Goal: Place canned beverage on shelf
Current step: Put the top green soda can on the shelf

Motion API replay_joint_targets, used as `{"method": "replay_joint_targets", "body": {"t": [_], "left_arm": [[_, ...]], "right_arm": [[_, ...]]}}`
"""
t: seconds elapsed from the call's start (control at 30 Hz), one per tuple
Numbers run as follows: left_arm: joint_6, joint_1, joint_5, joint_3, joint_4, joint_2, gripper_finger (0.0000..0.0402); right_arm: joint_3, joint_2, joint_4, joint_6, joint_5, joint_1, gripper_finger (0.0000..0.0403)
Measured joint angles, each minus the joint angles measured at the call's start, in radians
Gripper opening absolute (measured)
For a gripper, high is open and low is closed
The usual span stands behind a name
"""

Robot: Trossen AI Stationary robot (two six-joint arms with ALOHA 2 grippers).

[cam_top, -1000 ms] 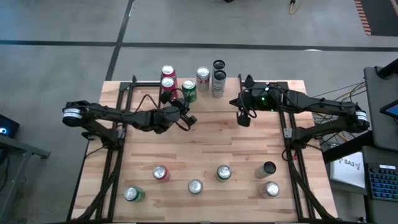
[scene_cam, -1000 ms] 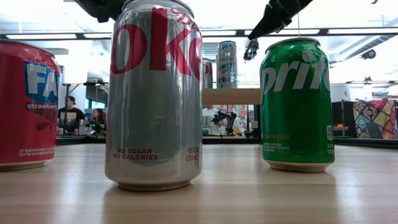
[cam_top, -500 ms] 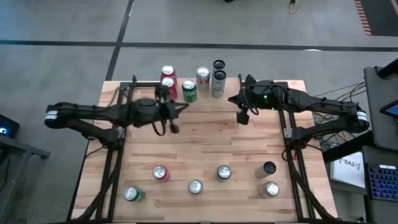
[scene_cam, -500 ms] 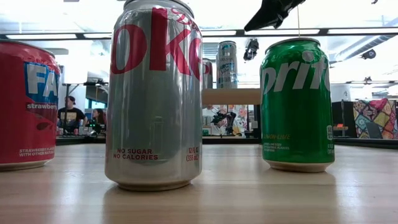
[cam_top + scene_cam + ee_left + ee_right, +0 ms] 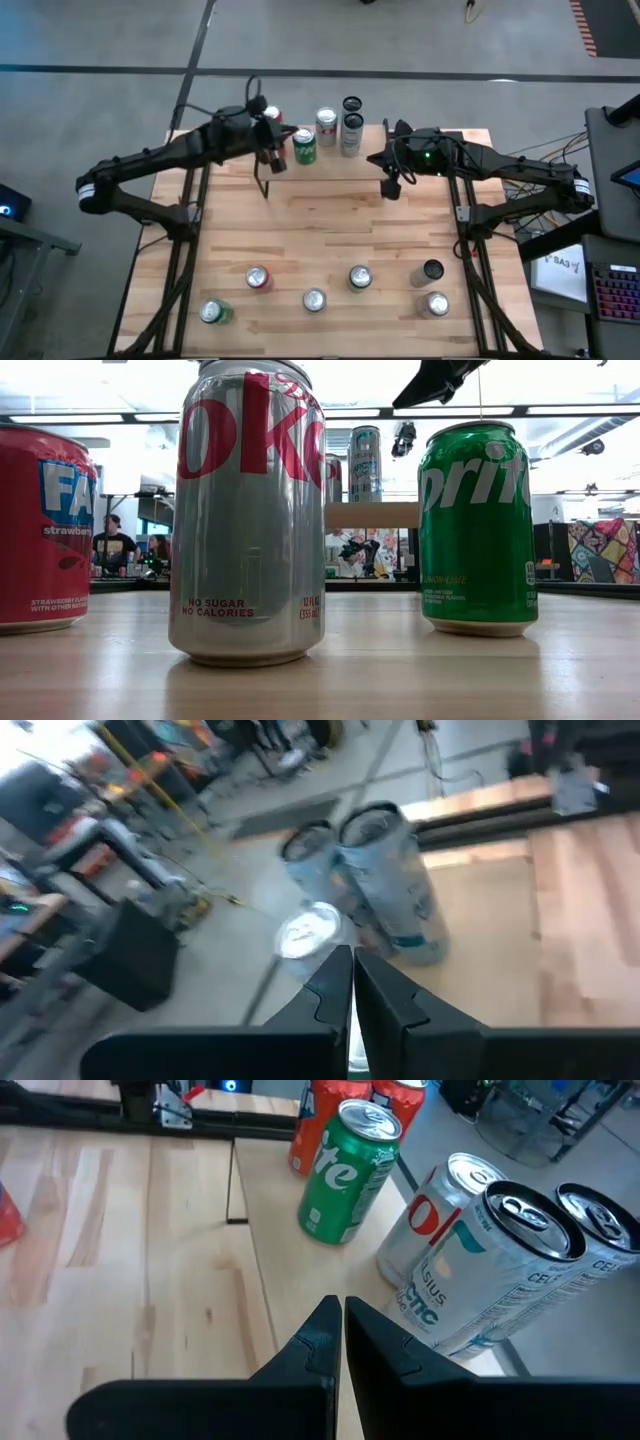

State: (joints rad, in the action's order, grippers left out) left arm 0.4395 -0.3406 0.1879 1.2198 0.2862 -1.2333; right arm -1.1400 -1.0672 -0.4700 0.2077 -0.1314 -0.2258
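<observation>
The shelf [image 5: 330, 170] is a small raised light-wood board at the table's far edge. Standing on its top are red cans [image 5: 270, 118], a green can [image 5: 304, 147], a silver can [image 5: 326, 124] and two tall pale cans [image 5: 351, 128]. My left gripper [image 5: 274, 160] hangs shut and empty above the shelf's left part, beside the red and green cans; its wrist view looks over the tall cans [image 5: 385, 885]. My right gripper [image 5: 390, 188] is shut and empty above the shelf's right part, its fingers [image 5: 322, 1342] pointing toward the tall cans [image 5: 500, 1270].
Several loose cans stand along the table's near part: red [image 5: 258, 278], green [image 5: 213, 312], silver [image 5: 314, 299], green [image 5: 360, 277], black [image 5: 432, 270], silver [image 5: 436, 303]. The low view shows three of them close up, with the shelf [image 5: 372, 515] behind. Bare wood [image 5: 330, 225] lies mid-table.
My left gripper has risen from over the middle of the table and swung toward the far edge and a little left, turning as it went. It now hangs over the shelf by the red and green cans, shut and empty throughout. No can has moved.
</observation>
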Motion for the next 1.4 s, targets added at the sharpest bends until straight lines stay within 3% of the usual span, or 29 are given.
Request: {"method": "replay_joint_targets", "body": {"t": [0.1, 0.47, 0.87, 1.4], "left_arm": [[0.010, -0.008, -0.055, 0.036, 0.049, -0.035, 0.0000], [0.048, -0.044, -0.054, 0.032, 0.072, -0.094, 0.0000], [-0.036, -0.046, -0.048, 0.016, 0.063, -0.138, 0.0000], [-0.040, -0.048, 0.077, 0.016, 0.077, -0.144, 0.0000]], "right_arm": [[0.000, 0.000, -0.017, 0.050, 0.000, -0.002, 0.0009], [0.000, 0.000, -0.021, 0.081, 0.000, -0.019, 0.0009], [0.000, 0.000, -0.053, 0.082, 0.000, -0.019, 0.0009], [0.000, 0.000, -0.053, 0.072, 0.000, -0.019, 0.0009]]}}
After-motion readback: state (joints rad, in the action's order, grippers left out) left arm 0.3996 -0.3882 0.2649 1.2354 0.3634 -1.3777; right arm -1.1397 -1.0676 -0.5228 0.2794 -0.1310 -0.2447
